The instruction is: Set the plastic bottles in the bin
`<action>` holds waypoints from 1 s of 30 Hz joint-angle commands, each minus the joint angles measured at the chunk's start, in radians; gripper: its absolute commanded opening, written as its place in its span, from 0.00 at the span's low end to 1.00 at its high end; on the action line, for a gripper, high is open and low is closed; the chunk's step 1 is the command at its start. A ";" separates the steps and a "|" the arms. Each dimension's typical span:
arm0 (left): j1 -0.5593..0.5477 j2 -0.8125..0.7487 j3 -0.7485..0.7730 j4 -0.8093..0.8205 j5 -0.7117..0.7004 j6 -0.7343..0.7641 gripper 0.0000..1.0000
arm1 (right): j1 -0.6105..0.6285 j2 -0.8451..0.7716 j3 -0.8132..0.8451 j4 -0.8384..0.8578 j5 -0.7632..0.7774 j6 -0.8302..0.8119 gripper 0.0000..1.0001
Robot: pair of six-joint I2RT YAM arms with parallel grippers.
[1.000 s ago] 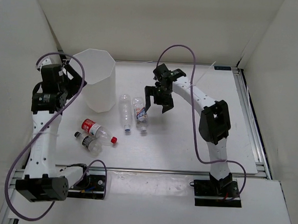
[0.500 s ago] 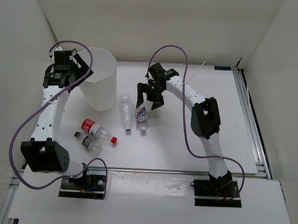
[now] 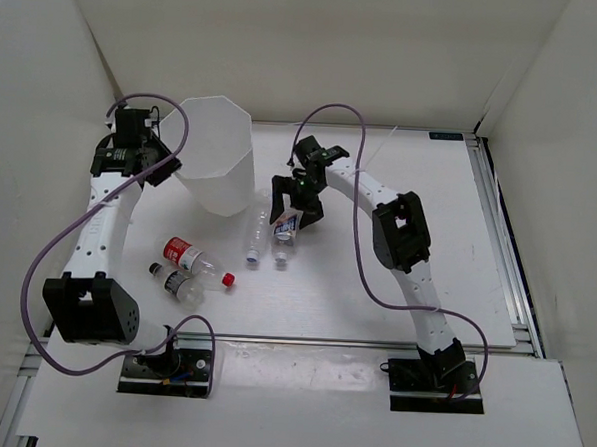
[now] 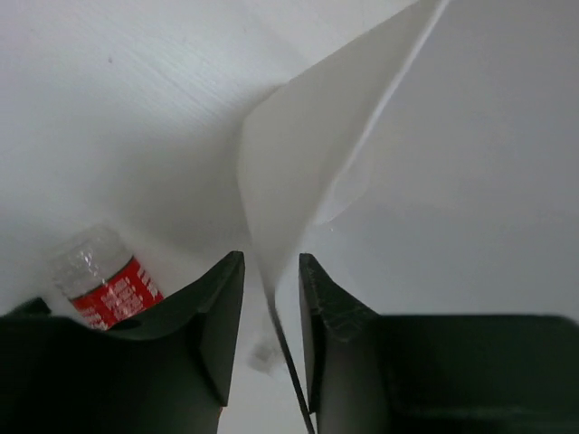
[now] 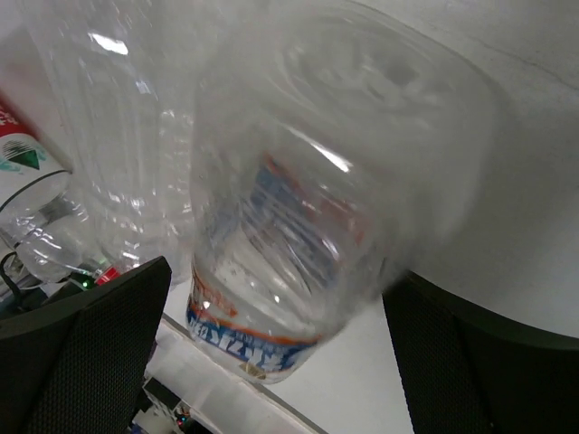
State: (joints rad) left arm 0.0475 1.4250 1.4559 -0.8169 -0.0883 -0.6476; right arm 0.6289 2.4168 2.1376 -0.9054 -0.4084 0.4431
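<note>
Top external view showed your right gripper (image 3: 295, 211) spread wide astride the blue-white labelled bottle (image 3: 284, 229), which lay on the table (image 3: 376, 278) just beside a plain bottle (image 3: 255, 236), right of the bin (image 3: 216, 169). Your left gripper (image 4: 271, 262) was pinched narrow on that bin's wall. You seemed to be at the pick: next you needed to close squarely, lift, and clear the rim

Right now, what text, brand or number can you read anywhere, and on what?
Nothing is legible.
Red-label bottle: white print, too small to read.
Blue-white-label bottle: print blurred.
Dark tag at the far right: too small to read.
</note>
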 commanded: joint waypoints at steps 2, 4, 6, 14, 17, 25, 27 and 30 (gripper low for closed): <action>-0.008 -0.061 -0.003 -0.132 0.041 -0.029 0.38 | 0.000 0.011 0.044 0.019 -0.017 0.011 1.00; -0.008 -0.061 0.021 -0.201 0.050 -0.053 0.35 | 0.000 0.021 0.035 0.019 -0.017 0.020 1.00; -0.008 -0.093 0.021 -0.232 0.050 -0.067 0.34 | 0.000 0.021 0.021 0.019 0.008 0.020 0.98; -0.008 -0.172 0.032 -0.278 0.018 -0.093 0.34 | 0.000 -0.011 -0.048 0.019 0.069 0.031 0.78; -0.008 -0.172 0.050 -0.266 0.018 -0.074 0.36 | 0.000 -0.021 -0.059 0.019 0.079 0.031 0.66; -0.008 -0.129 0.122 -0.257 -0.001 -0.053 0.58 | -0.018 -0.175 -0.059 -0.019 0.144 0.054 0.37; -0.008 -0.120 0.139 -0.248 -0.010 -0.044 0.69 | -0.028 -0.228 -0.050 -0.020 0.145 0.087 0.36; -0.008 -0.120 0.175 -0.238 -0.010 -0.044 0.76 | -0.047 -0.315 0.016 -0.020 0.145 0.103 0.30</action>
State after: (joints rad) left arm 0.0433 1.3163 1.5803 -1.0698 -0.0780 -0.7063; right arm 0.6060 2.2532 2.0724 -0.9241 -0.2867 0.5205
